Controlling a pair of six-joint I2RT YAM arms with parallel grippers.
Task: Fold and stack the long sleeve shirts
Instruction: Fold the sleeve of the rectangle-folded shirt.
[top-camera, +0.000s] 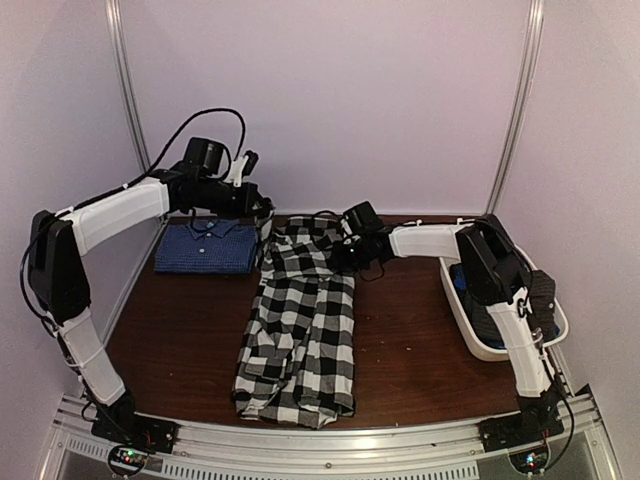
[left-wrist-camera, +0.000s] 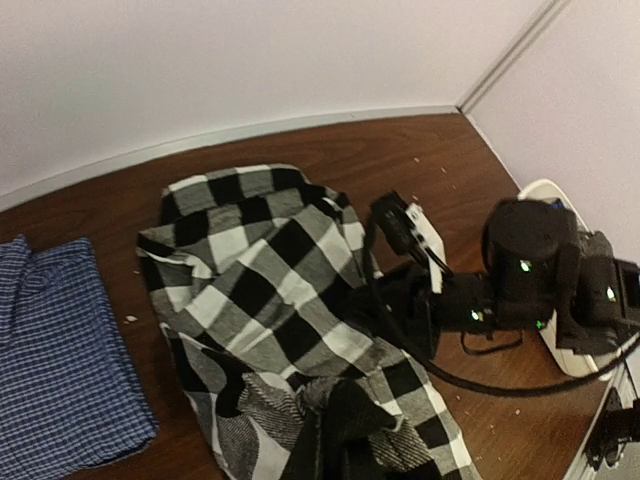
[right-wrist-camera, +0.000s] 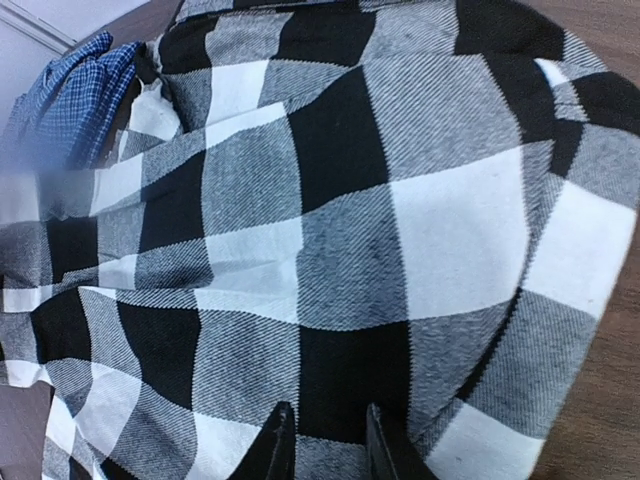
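Checked shirt (right-wrist-camera: 330, 230) fills the space just ahead of the right gripper (right-wrist-camera: 325, 450); its fingers stand close together with a fold of that cloth between them, seemingly pinched; the rest trails back from the tips along the table; a shallow bite could slip, or a pull could drag the crumpled end into the folded blue shirt (top-camera: 205, 248) beside it; right arm reaches low and level, elbow raised; left gripper (top-camera: 258, 205) hangs above the blue shirt, closed on an edge of the checked shirt.

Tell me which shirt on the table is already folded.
The dark blue finely checked shirt at the far left: it is a neat rectangle, collar on top, while the black-and-white checked shirt lies stretched out lengthwise.
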